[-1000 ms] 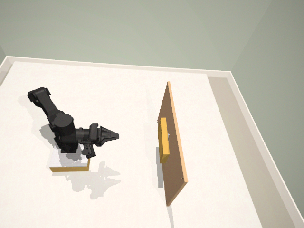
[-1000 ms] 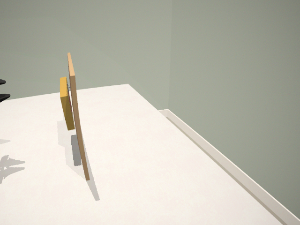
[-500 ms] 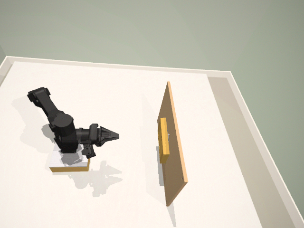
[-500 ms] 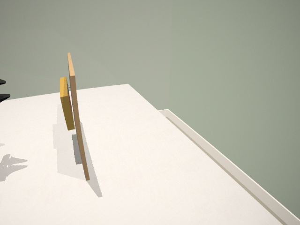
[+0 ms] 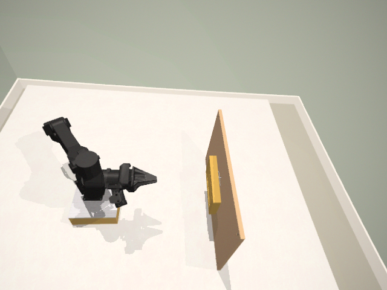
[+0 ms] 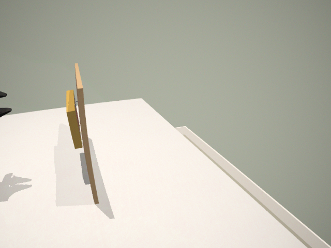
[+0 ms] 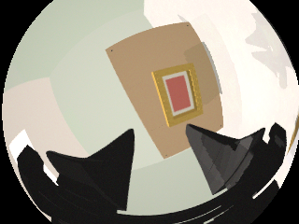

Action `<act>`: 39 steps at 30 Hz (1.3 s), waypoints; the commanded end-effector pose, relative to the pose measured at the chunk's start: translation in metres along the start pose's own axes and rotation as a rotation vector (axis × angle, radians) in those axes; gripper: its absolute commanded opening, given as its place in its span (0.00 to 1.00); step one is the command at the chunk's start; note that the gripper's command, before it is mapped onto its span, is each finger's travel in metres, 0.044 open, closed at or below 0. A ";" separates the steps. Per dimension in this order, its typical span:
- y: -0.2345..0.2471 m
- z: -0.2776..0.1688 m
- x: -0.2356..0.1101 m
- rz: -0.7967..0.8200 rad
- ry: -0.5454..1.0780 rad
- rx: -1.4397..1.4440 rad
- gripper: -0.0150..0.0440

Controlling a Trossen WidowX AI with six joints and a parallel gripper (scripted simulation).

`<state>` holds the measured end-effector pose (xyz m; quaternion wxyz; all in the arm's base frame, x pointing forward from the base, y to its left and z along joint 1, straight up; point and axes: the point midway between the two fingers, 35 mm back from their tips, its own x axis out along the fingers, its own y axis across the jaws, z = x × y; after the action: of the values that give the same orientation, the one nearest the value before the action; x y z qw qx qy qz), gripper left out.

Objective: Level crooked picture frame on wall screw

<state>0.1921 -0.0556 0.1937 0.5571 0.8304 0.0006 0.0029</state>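
At the left of the top view the black arm (image 5: 78, 159) stands on a small wood-edged base block (image 5: 94, 215), its gripper (image 5: 153, 179) pointing across the white table (image 5: 156, 124) toward the wall panel and well apart from it, the fingers spread part way with nothing between them. Further right the brown wall panel (image 5: 223, 199) stands upright on the table, and the yellow picture frame (image 5: 214, 183) hangs on its face toward the arm, a thin metal screw (image 5: 220, 177) showing just behind its top edge. In the wrist view the frame (image 7: 177, 95) encloses a red picture (image 7: 179, 92) with a pale border; whether it hangs level cannot be judged from this tilted view
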 end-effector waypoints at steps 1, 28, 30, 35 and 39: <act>0.000 -0.001 0.000 -0.002 0.005 -0.003 0.69; -0.037 -0.006 0.071 0.000 0.007 -0.265 0.69; -0.037 -0.006 0.071 0.000 0.007 -0.265 0.69; -0.034 -0.007 0.079 0.001 0.007 -0.265 0.69; -0.029 -0.008 0.100 0.004 0.007 -0.264 0.69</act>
<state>0.2803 -0.0364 0.1686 0.6617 0.7497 0.0010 0.0080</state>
